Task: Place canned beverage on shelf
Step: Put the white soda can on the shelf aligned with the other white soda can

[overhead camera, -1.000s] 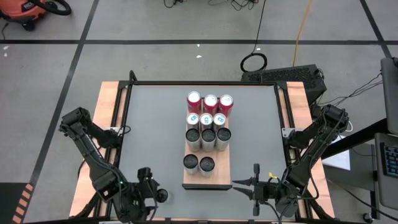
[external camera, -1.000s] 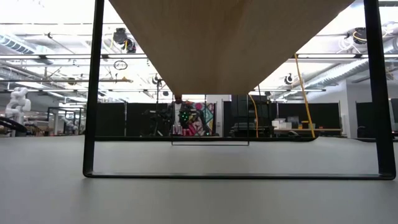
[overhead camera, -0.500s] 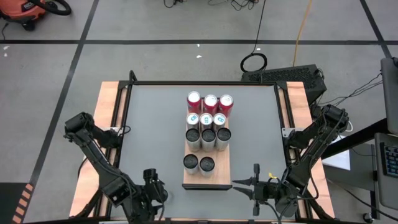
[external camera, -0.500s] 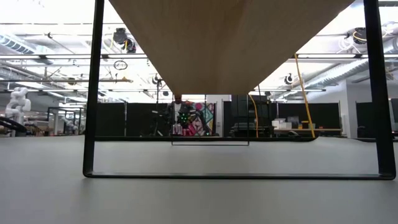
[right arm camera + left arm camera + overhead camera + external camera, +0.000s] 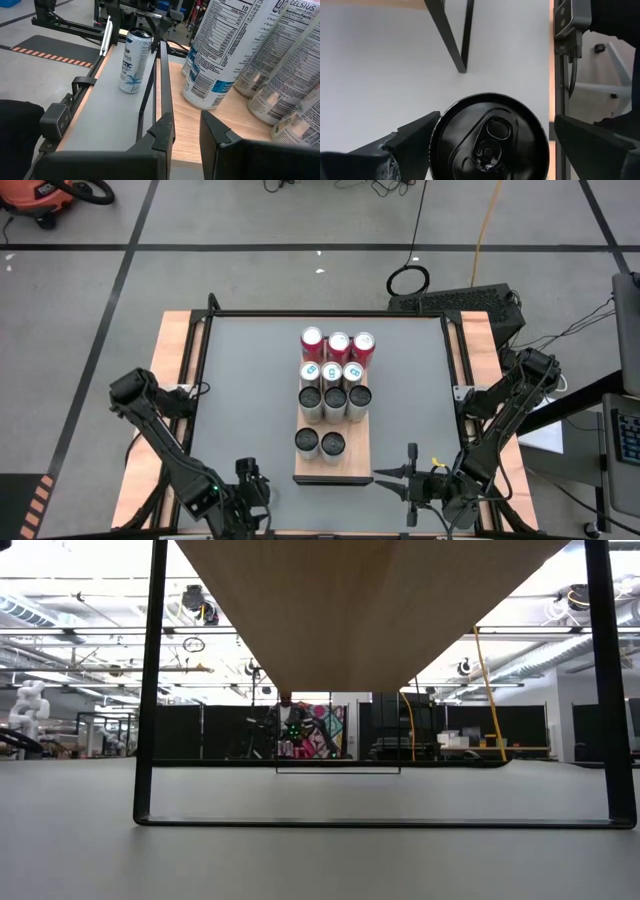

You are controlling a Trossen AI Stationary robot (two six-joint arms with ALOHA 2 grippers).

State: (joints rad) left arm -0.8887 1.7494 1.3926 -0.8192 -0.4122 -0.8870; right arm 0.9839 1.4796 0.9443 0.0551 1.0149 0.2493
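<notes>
1. Canned beverage (image 5: 490, 137), black-topped with its pull tab showing, stands on the grey tabletop (image 5: 250, 390) near the table's front edge, off the shelf's front-left corner, between the widely spread fingers of the left gripper (image 5: 490, 145); whether they touch it cannot be told.
2. "CELSIUS" and a nutrition panel read on the white cans (image 5: 215, 55) on the shelf (image 5: 355, 460).
3. Eleven cans crowd the shelf from its far end to near the front; its front strip lies bare.
4. Right gripper (image 5: 186, 132), fingers almost pressed together and holding nothing, waits off the shelf's front-right corner.
</notes>
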